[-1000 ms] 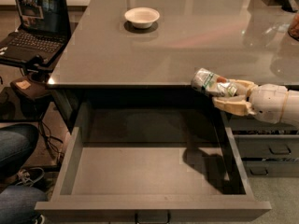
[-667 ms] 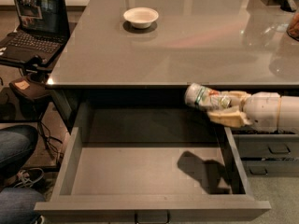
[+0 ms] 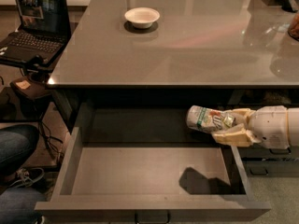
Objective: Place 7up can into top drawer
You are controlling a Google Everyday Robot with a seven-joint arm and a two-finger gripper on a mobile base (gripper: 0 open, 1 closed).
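**Item 1. 7up can (image 3: pixel 203 119).** White and green with a red spot. It lies on its side in the air, free end pointing to 9 o'clock. It sits at 4 o'clock from the frame's centre, just below the desk's front edge and over the right rear part of the open drawer. It is clear of the drawer floor.

**Item 2. Gripper (image 3: pixel 225 126).** Tan fingers on a white wrist, reaching in from the 3 o'clock edge. The jaws are closed around the can's right half, one finger above it and one below.

**Item 3. Top drawer (image 3: pixel 140 169).** Wide, shallow and grey, pulled fully out toward 6 o'clock. It has a flat floor, low walls and a dark handle on its front. Nothing rests on the floor. The shadow (image 3: pixel 201 181) of can and gripper falls on the floor at 6 o'clock from the can, near the right wall.

**Item 4. Desk (image 3: pixel 196 50).** Glossy grey top filling the upper frame.

**Item 5. White bowl (image 3: pixel 142 17).** Stands upright on the desk at 12 o'clock, well apart from the can.

**Item 6. Laptop (image 3: pixel 35 24).** Open with the screen lit, on a side stand at 10 o'clock, beside the desk.

**Item 7. Person's leg (image 3: pixel 14 148).** In blue jeans, at 8 o'clock, left of the drawer.

**Item 8. Lower drawers (image 3: pixel 261 169).** Narrow and dark, with handles, at 4 o'clock below the gripper's wrist.
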